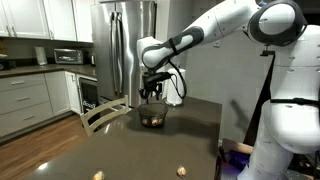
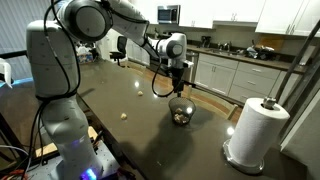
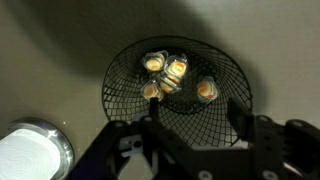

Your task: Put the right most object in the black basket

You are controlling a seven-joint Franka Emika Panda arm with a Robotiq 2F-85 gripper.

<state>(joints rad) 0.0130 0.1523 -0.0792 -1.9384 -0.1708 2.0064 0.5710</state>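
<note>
The gripper point(image 3: 194, 112) hangs with its jaws spread wide and nothing between them. Right under the jaws sits the black basket point(image 3: 120, 75) on the dark table point(image 1: 120, 150). Five pale lumps point(image 3: 177, 68) lie inside the basket, close together, straight below the jaws. Off to one side of the jaws, near the basket, stands a white paper towel roll point(image 2: 255, 125). Far from the jaws, out on the open table, lie a loose lump point(image 1: 181, 171) and a second loose lump point(image 1: 98, 175), well apart from each other. I cannot tell which lump the task means.
</note>
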